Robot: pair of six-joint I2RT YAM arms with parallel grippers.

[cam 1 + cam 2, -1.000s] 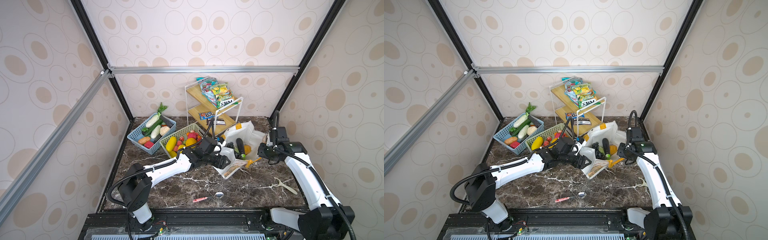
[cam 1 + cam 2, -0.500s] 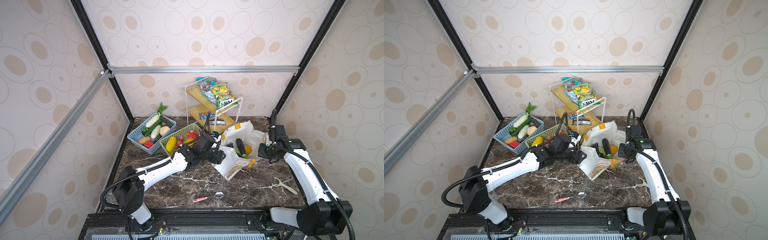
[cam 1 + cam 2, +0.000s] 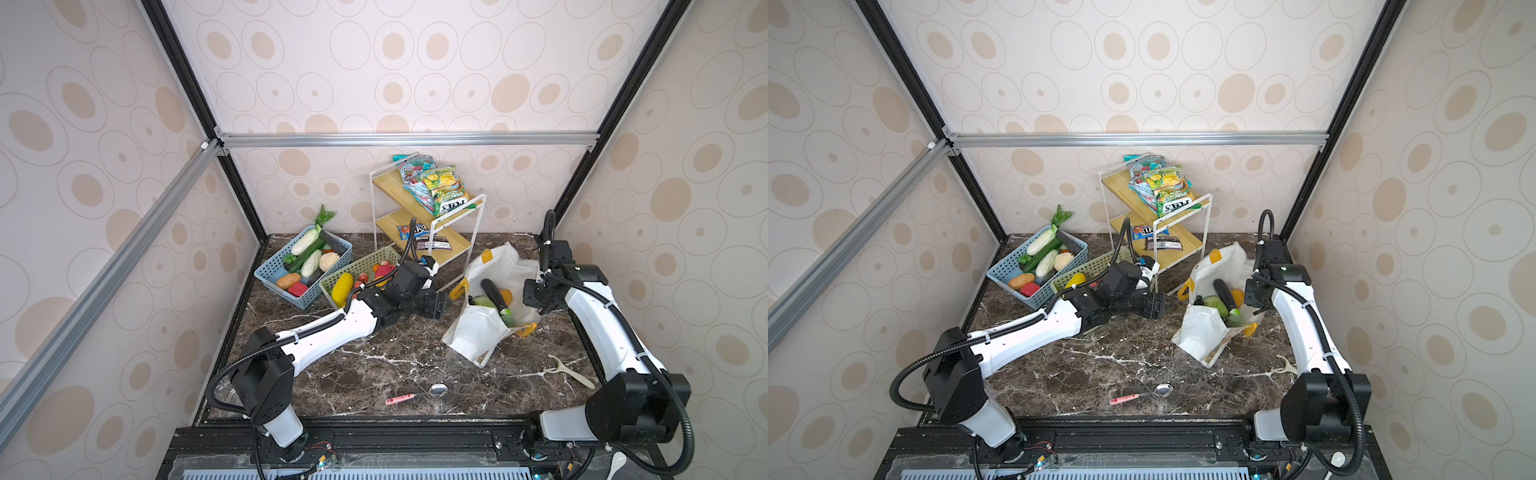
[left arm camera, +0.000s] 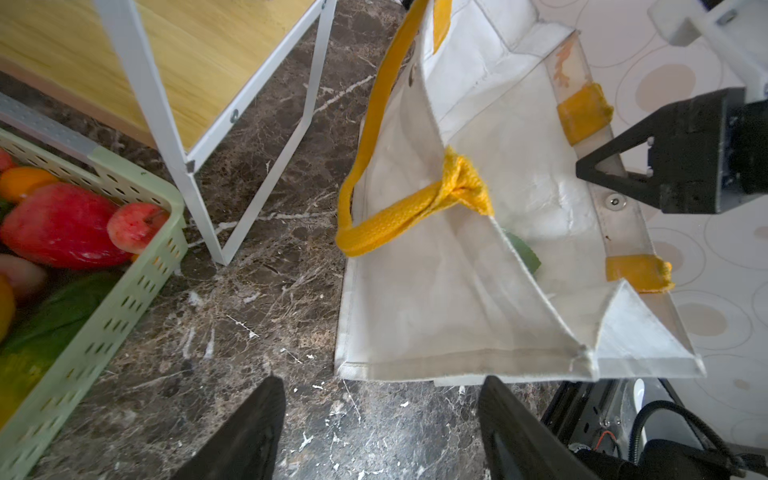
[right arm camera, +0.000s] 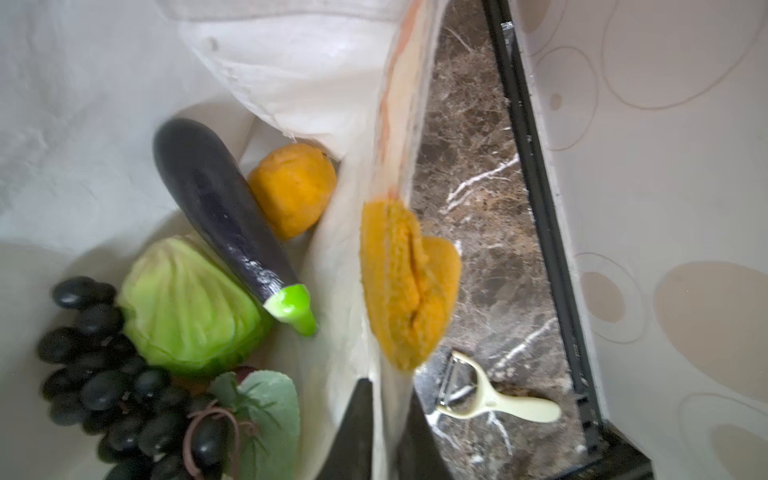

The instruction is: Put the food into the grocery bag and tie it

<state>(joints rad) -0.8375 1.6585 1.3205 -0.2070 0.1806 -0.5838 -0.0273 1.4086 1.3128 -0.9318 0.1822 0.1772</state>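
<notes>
Inside, the grocery bag (image 5: 62, 104) holds eggplant (image 5: 220, 216), cabbage (image 5: 187, 303), grapes (image 5: 104, 395); right end effector (image 5: 388, 388) pinches its wall, left end effector (image 4: 380, 380) spread.

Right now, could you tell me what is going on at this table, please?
The right gripper pinches one wall of the open white fabric grocery bag. Inside lie a dark purple eggplant, a light-green cabbage, a black grape bunch and an orange fruit. The left gripper is open and empty beside the bag, facing its knotted yellow strap handle.
</notes>
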